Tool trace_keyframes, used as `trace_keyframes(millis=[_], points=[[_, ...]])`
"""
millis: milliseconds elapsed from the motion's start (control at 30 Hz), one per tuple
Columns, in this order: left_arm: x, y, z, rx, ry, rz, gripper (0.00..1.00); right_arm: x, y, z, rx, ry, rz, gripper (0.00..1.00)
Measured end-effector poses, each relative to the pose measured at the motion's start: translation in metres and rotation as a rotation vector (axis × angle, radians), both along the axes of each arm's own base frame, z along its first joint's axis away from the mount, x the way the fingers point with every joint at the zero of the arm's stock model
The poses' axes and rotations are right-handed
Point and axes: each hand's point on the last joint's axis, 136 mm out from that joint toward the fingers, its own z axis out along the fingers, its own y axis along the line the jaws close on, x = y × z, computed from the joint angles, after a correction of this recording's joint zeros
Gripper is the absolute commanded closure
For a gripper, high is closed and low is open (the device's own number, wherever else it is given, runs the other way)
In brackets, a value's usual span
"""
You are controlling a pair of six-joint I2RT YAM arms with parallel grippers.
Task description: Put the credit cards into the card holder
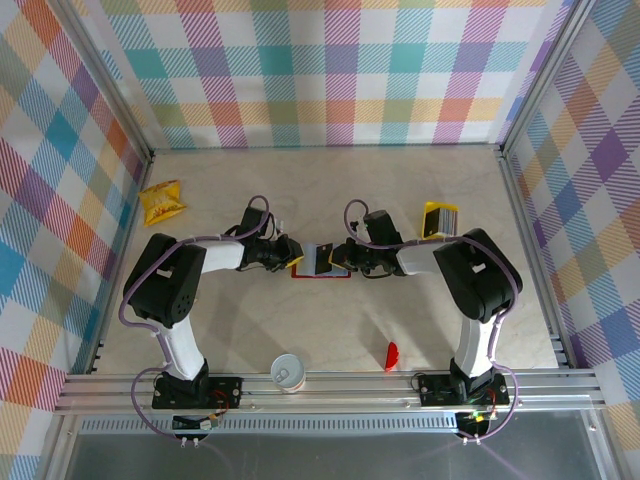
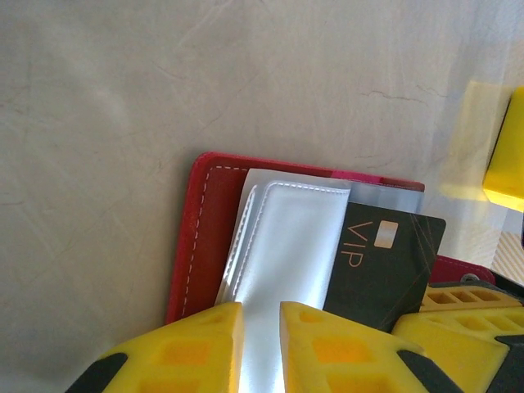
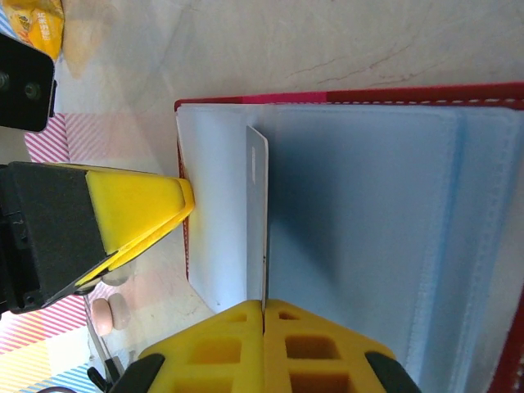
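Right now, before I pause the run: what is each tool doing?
Left tool: closed on the card holder, pinching its inner page.
Right tool: closed on a credit card.

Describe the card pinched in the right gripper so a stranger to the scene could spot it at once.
Find the middle of the table, where a red card holder lies open. Over its pale inside, the right gripper pinches one card by its edge. It is black with gold VIP lettering, like the black cards stacked in the yellow holder farther right.

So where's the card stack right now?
Top view: the card stack lies right of centre, just behind the right arm, apart from the card holder.
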Motion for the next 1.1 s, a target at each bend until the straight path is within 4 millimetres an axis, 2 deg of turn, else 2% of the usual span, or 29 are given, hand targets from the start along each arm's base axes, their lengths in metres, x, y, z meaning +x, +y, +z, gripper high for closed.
trace_keyframes(millis=[500,1100], points=[[-0.003,0.004,0.003,0.022,0.01,0.012,0.76,0.005,0.005,0.004,-0.033,-0.015,0.013,1.0],[-0.011,0.013,0.003,0.065,0.046,0.03,0.75,0.003,0.01,-0.004,-0.104,0.025,0.033,1.0]])
